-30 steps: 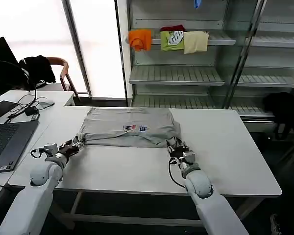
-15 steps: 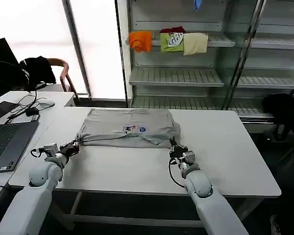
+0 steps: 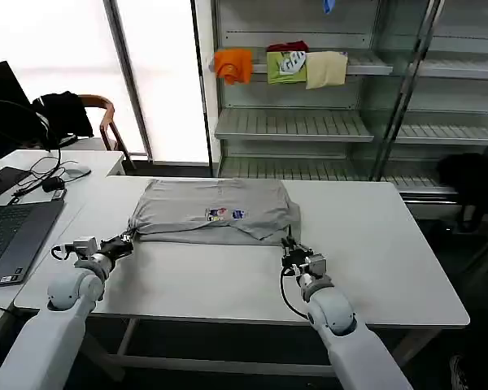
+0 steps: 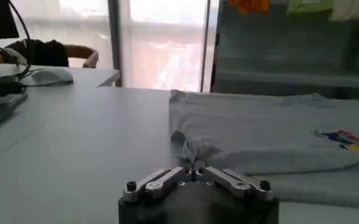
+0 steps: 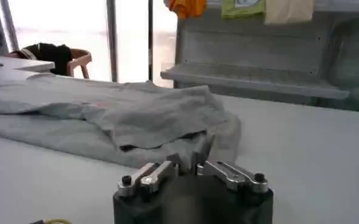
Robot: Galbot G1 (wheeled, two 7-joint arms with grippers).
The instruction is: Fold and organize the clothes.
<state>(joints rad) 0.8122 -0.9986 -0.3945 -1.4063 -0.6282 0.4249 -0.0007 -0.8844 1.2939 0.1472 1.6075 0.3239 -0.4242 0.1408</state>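
A light grey shirt (image 3: 211, 203) lies flat at the far middle of the white table (image 3: 374, 260), its small multicoloured chest print (image 3: 225, 214) facing up. My left gripper (image 3: 128, 239) sits at the shirt's near left corner, shut on a pinch of the hem. In the left wrist view the fabric (image 4: 258, 134) runs down into the left gripper (image 4: 194, 171). My right gripper (image 3: 290, 242) is at the near right corner, shut on the shirt's edge. The cloth (image 5: 142, 112) bunches just beyond the right gripper (image 5: 188, 163).
A laptop (image 3: 8, 236) and cables lie on the desk to the left. A chair with a black jacket (image 3: 61, 114) stands behind that desk. Behind the table stands a metal shelf (image 3: 293, 126) with orange (image 3: 232, 65), green (image 3: 286, 67) and cream (image 3: 325, 69) clothes. The table's near half is bare.
Both grippers have drawn back a little toward me along the table, the right one more. The shirt's near corners have been tugged slightly outward.
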